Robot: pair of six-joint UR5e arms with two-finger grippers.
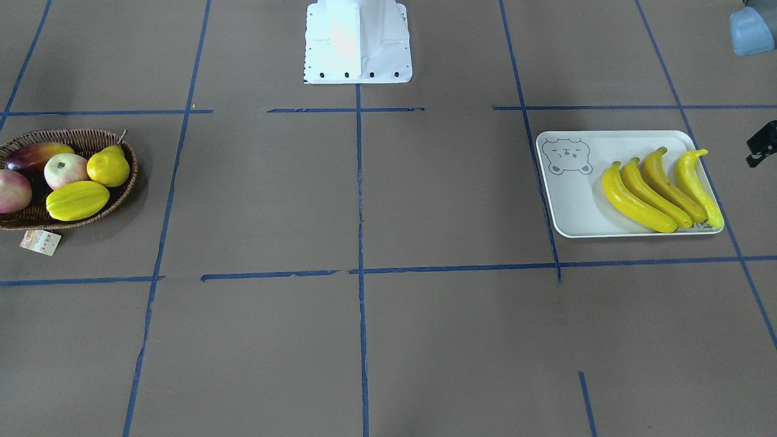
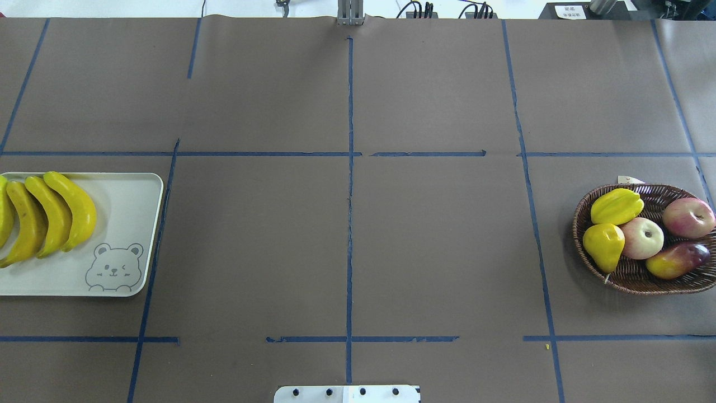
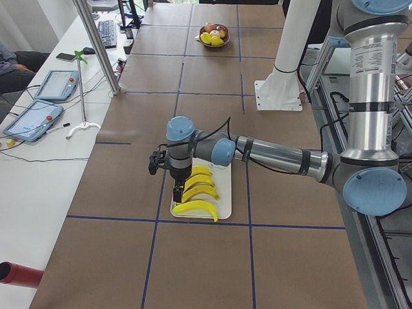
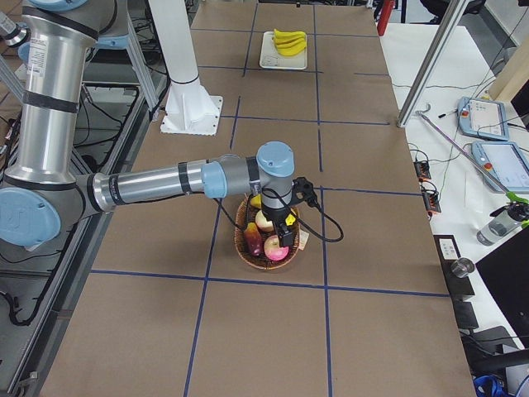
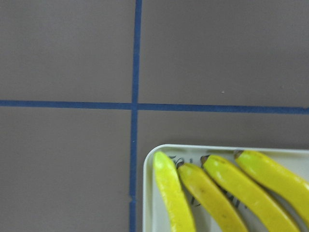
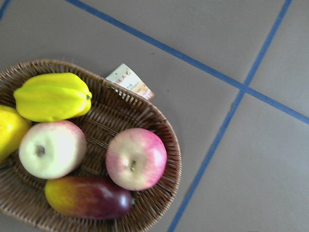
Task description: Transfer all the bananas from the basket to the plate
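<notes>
Seen from overhead, a flat white rectangular plate [image 2: 128, 224] with a grey bear face print sat at the far left of the brown paper-covered counter [image 2: 347, 252], which was crossed by blue tape lines. Four long curved yellow plastic-looking bananas [image 2: 56, 215] lay side by side on the plate's left half, touching one another, one of them a darker orange-yellow. In the side view the left gripper [image 3: 178, 183] hung well above them. Whether its fingers were released or clenched could not be told.

At the far right sat a shallow oval dark-brown wicker basket [image 2: 632, 280]. It held a ridged yellow starfruit [image 2: 616, 206], a round yellow pear [image 2: 603, 245], two pink-and-cream apples [image 2: 642, 237] and a red-and-yellow mango [image 2: 678, 259], but no banana. The right gripper [image 4: 283, 231] hovered over the basket, and the state of its fingers likewise could not be told.

The transfer looked complete. Finishing well would likely mean raising each arm straight up before swinging it home. That way the left arm would not brush the bananas lying close to the plate's edge, and the right would not snag the basket's rim or its small paper tag [image 2: 629, 179].
</notes>
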